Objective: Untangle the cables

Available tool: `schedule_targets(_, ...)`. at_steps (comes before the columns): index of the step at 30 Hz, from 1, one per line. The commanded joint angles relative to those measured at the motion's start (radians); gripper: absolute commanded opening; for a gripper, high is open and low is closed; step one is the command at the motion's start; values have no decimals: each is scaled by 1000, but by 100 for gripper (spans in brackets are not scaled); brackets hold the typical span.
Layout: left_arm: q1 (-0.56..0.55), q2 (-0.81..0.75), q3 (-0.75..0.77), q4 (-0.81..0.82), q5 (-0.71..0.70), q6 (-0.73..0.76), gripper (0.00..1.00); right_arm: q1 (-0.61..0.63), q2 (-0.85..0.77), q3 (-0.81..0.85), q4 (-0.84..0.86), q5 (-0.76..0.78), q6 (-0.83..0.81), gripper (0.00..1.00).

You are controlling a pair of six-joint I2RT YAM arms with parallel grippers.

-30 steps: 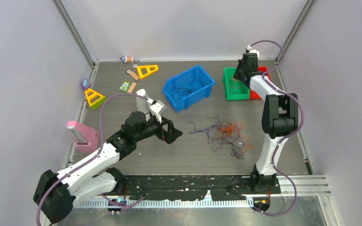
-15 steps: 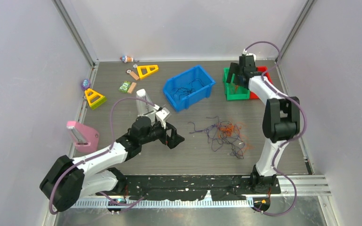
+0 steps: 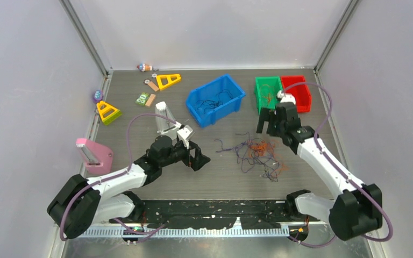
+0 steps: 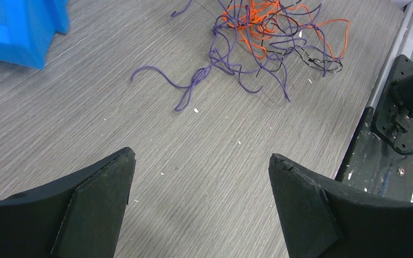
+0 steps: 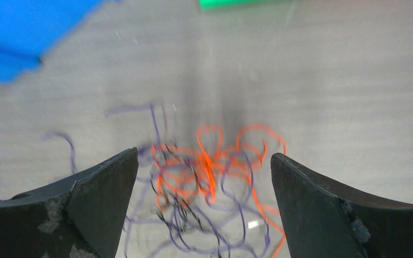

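Note:
The cables (image 3: 258, 152) lie as a loose tangle of thin purple, orange and black strands on the grey table, right of centre. My left gripper (image 3: 199, 157) is open, low over the table to the left of the tangle. In the left wrist view the cables (image 4: 258, 32) lie well ahead of that gripper (image 4: 201, 157), with bare table between the jaws. My right gripper (image 3: 267, 127) is open just beyond the tangle's far edge. The right wrist view is blurred and shows the cables (image 5: 204, 172) below that gripper (image 5: 204, 155). Neither gripper holds anything.
A blue bin (image 3: 223, 113) with thin dark strands inside stands behind the tangle. A green bin (image 3: 269, 81) and a red bin (image 3: 296, 83) stand at the back right. Yellow triangles (image 3: 107, 112), a pink block (image 3: 94, 155) and small toys lie at the left.
The right arm has swung back from the green bin to the tangle's far edge, and its gripper has opened. The left gripper has moved a little lower.

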Motion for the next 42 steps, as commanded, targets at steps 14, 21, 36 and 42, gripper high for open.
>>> schedule_targets(14,-11,-68,-14,64,-95,36,94,156,32,-317,122,-126,208,85)
schedule_targets(21,-12,-84,-26,63,-109,55,94,413,51,-262,236,-156,319,74)
schedule_targets(36,-40,31,71,-8,-77,66,94,457,-166,-224,42,21,284,28)
schedule_targets(42,-77,96,128,-70,-81,88,94,455,-194,-206,-29,152,245,71)
